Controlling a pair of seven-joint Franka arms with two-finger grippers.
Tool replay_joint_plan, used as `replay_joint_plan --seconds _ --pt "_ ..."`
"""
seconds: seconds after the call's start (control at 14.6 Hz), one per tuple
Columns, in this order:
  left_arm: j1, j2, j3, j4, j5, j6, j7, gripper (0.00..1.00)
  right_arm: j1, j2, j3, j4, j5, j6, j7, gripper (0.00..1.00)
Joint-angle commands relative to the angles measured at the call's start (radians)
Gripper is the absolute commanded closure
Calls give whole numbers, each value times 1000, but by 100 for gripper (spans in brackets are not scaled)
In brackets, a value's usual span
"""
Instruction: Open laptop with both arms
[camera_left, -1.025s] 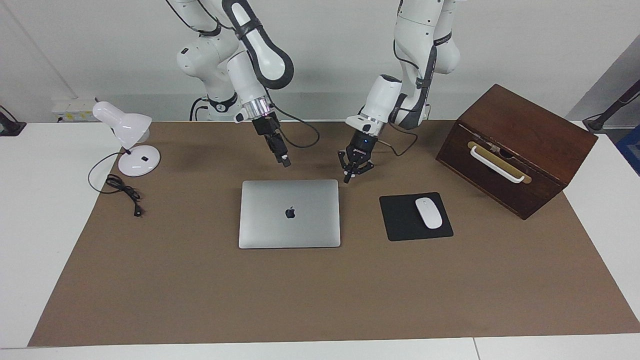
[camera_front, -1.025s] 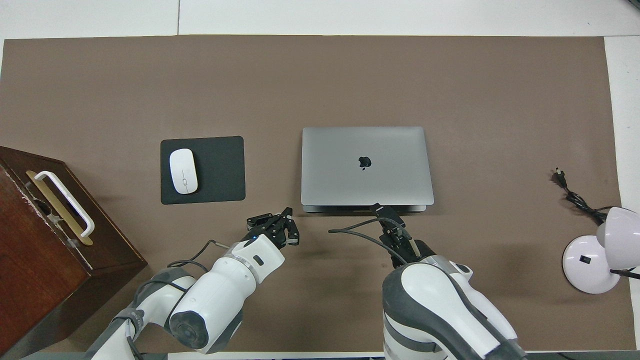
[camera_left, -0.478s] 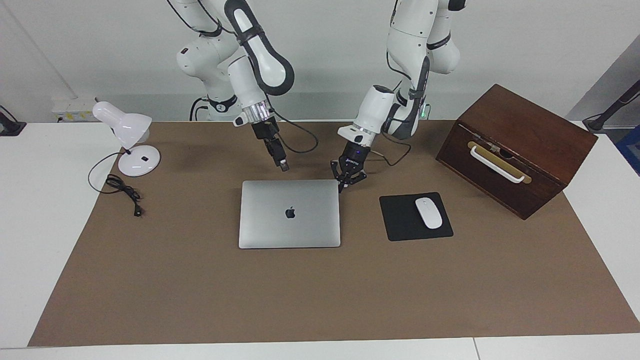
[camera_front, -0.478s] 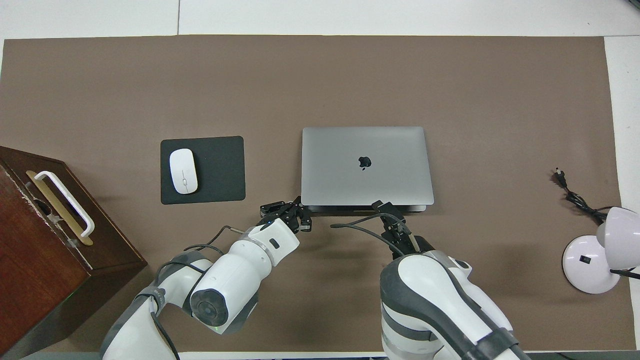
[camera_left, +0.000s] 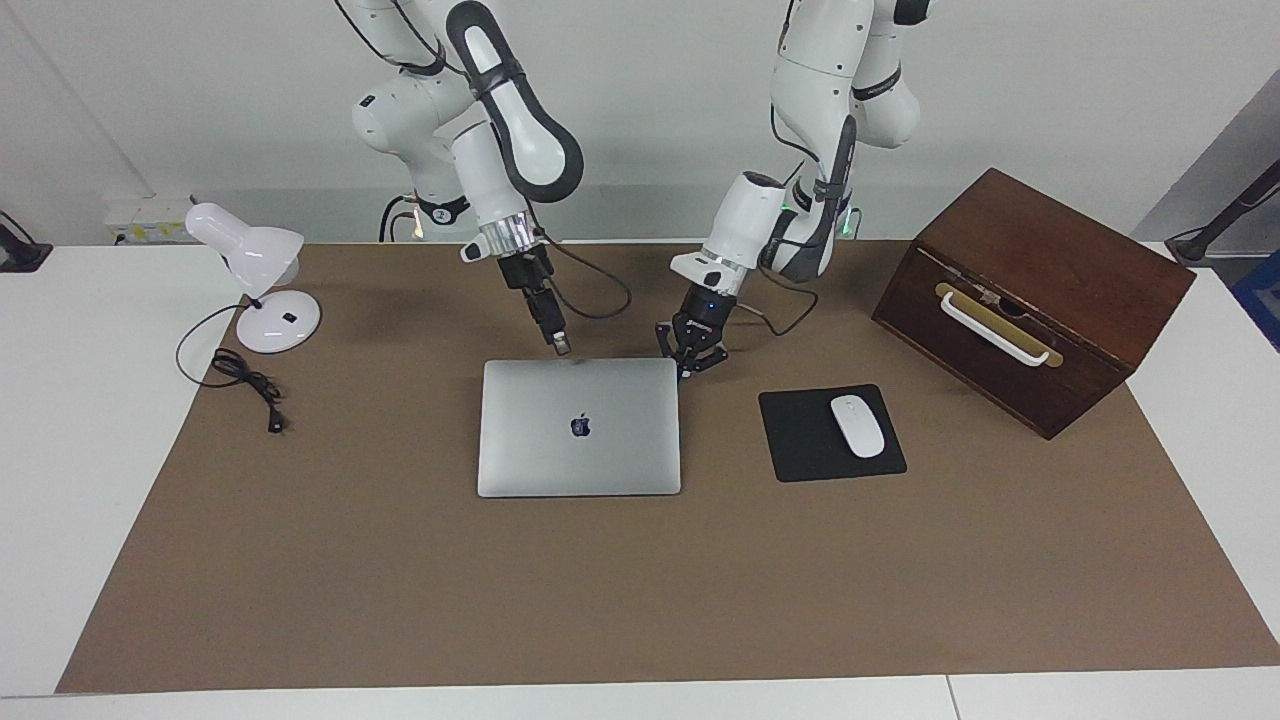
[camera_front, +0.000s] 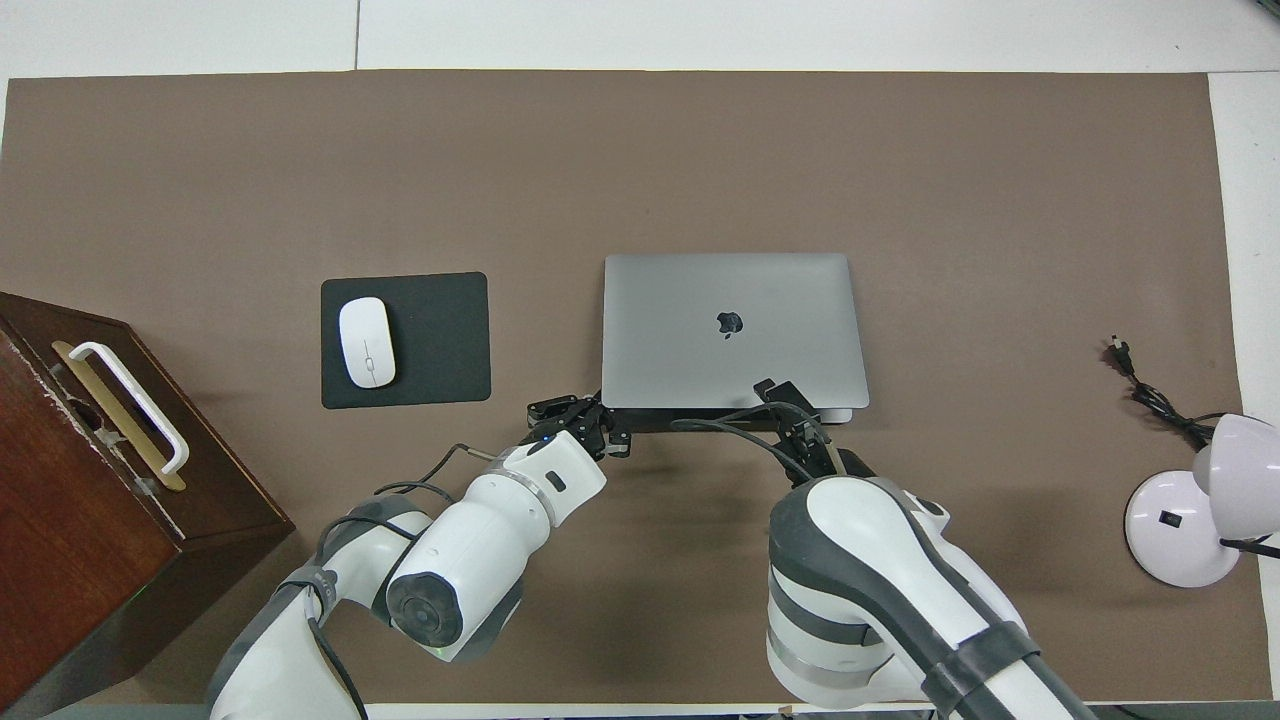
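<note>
At one laptop's (camera_left: 579, 427) robot-side edge, two hands: left hand (camera_left: 684, 371) closed empty, right hand (camera_left: 562, 349) unclear.

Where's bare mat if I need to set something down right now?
Free: the wide strip farther from the robots than the laptop and mouse pad; also between laptop and lamp cord. Crowded: the laptop's near edge, where the left gripper and right gripper work.

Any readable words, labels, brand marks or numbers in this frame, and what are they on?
No readable words or numbers anywhere.
Apple logo, dark, no lettering: on the closed lid of the laptop.
Small dark mark on the lamp base: too small to read.
Wall socket strip has yellow labels: too small to read.
</note>
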Motion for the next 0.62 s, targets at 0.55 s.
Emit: replay_joint_plan --seconds 0.55 --pt "-13 84 14 64 -3 20 110 100 -80 72 1 84 9 -39 -95 0"
